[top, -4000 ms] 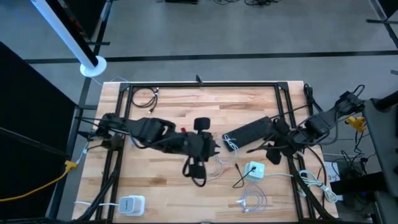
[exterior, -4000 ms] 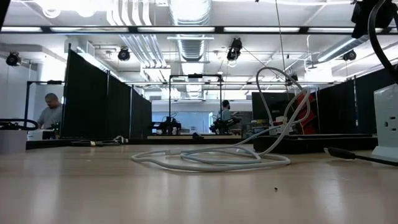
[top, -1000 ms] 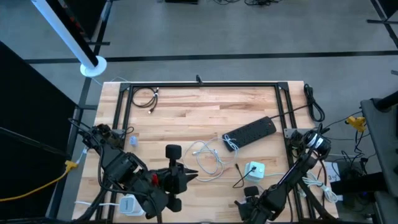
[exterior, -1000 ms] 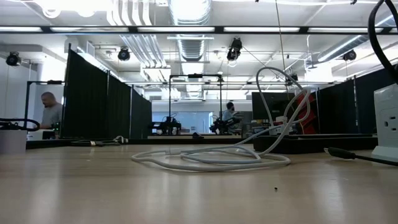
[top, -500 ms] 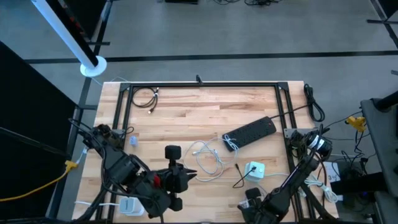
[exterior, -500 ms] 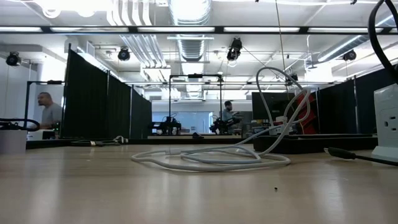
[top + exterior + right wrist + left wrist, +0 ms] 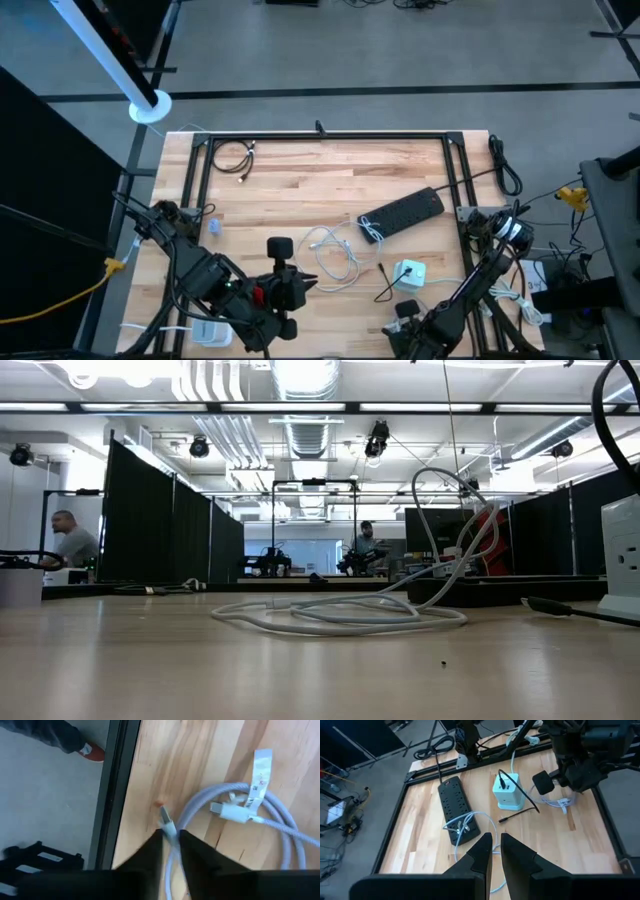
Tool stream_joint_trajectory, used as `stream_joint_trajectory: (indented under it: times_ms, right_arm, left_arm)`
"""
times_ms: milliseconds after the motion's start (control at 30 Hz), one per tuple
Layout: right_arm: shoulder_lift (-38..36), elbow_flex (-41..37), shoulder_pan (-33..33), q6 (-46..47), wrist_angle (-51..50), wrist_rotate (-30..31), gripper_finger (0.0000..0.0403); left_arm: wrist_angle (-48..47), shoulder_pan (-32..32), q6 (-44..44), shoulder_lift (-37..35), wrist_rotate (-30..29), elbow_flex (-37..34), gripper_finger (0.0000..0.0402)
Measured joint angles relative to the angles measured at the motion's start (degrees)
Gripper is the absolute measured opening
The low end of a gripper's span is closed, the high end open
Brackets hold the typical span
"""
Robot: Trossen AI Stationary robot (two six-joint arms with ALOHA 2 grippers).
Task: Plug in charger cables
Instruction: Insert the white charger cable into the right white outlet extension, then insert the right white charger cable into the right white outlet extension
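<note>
Wooden table [image 7: 300, 190]: right tool [image 7: 170, 837] pinches white cable [image 7: 240, 810]; left tool [image 7: 494, 851] shut, empty; power strip [image 7: 402, 211] near.

Both arms are pulled back to the near edge of the table right now. The left arm comes in from its base at the left side, elbow bent, forearm held high and pointing toward the middle. The left gripper [image 7: 305, 284] is at its tip, and in the left wrist view its fingers [image 7: 481, 854] sit nearly together, just a thin slit between them, nothing in there. The right arm folds down from its base at the right side toward the near edge. The right gripper [image 7: 170, 843] has its fingers pinched onto a white charger cable [image 7: 167, 826].
</note>
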Motion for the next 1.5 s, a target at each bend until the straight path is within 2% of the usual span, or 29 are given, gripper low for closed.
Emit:
stream_joint_trajectory:
  times_ms: [167, 367, 533, 700, 900, 1067, 1167, 1333, 1500]
  right_arm:
    - [-2.79, 1.34, -0.89, 1.39, -0.59, -0.47, 0.0004]
    - [-11.78, 1.86, -1.84, 3.63, -3.51, 2.35, 0.0000]
    - [-21.72, 1.86, -4.68, 5.03, -7.68, 11.64, 0.0000]
    - [-31.31, 1.86, -7.07, 3.83, -8.57, 23.71, 0.0000]
    - [-38.46, 1.81, -7.70, 0.29, -12.46, 26.95, 0.0000]
    - [-38.62, 1.29, -7.66, -0.14, -15.76, 26.79, 0.0000]
    - [-37.19, 1.25, -7.47, 0.52, -13.86, 26.05, 0.0000]
    - [-32.70, 1.25, -5.44, 2.11, -7.23, 21.52, 0.0001]
    - [-26.22, 1.20, -1.60, 10.38, -2.94, 17.30, 0.0039]
  left_arm:
    - [0.21, 0.87, 0.88, -0.27, 0.05, 0.00, 0.0027]
    - [0.83, 4.05, 4.47, -1.47, 4.74, 0.00, 0.0027]
    - [2.17, 8.32, 9.31, -1.49, 8.01, -0.12, 0.0026]
    - [10.32, 13.03, 15.47, -1.50, 13.43, -2.72, 0.0025]
    - [13.30, 18.39, 16.88, -1.49, 19.46, -5.06, 0.0025]
    - [13.12, 21.47, 17.11, -1.79, 19.83, -5.96, 0.0025]
    - [13.09, 22.64, 17.51, -2.28, 20.20, -5.91, 0.0025]
    - [13.24, 23.21, 17.93, -3.11, 21.33, -5.84, 0.0025]
    - [12.18, 22.32, 17.32, -3.84, 21.43, -5.92, 0.0025]
